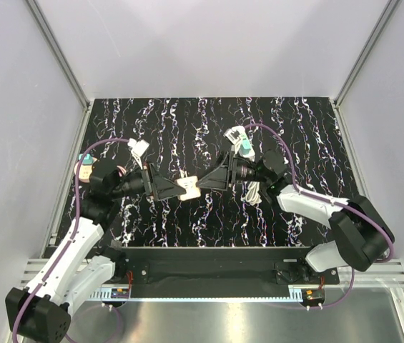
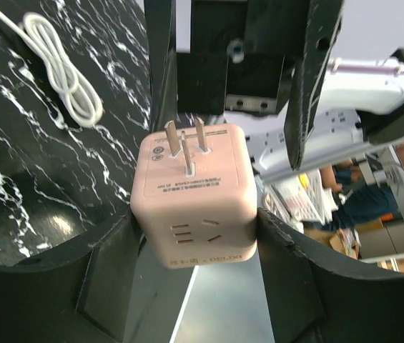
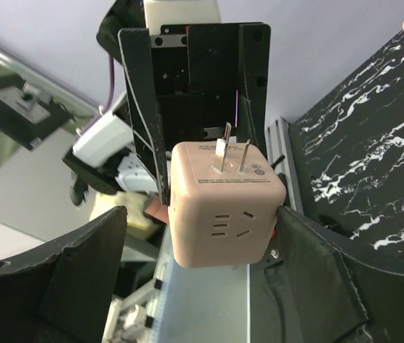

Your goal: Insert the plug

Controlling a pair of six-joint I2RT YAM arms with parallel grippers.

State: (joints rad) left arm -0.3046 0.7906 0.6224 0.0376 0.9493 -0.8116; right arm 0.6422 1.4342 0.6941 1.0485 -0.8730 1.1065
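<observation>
A pink cube adapter [image 1: 187,186] with three metal prongs hangs above the middle of the table between both grippers. My left gripper [image 1: 176,188] is shut on it; in the left wrist view both fingers press the sides of the cube [image 2: 194,200]. My right gripper [image 1: 203,182] faces it from the right and stands open. In the right wrist view its left finger [image 3: 80,264] is well clear of the cube [image 3: 223,200], while its right finger [image 3: 316,257] sits at the cube's edge. The small green plug [image 1: 245,147] lies beside the white power strip [image 1: 236,133] at the back right.
A coiled white cord [image 1: 255,189] lies under the right arm, seen too in the left wrist view [image 2: 58,71]. A white object [image 1: 139,148] lies at the back left, and a teal block [image 1: 82,158] sits by the left edge. Walls enclose the black marbled table [image 1: 209,221].
</observation>
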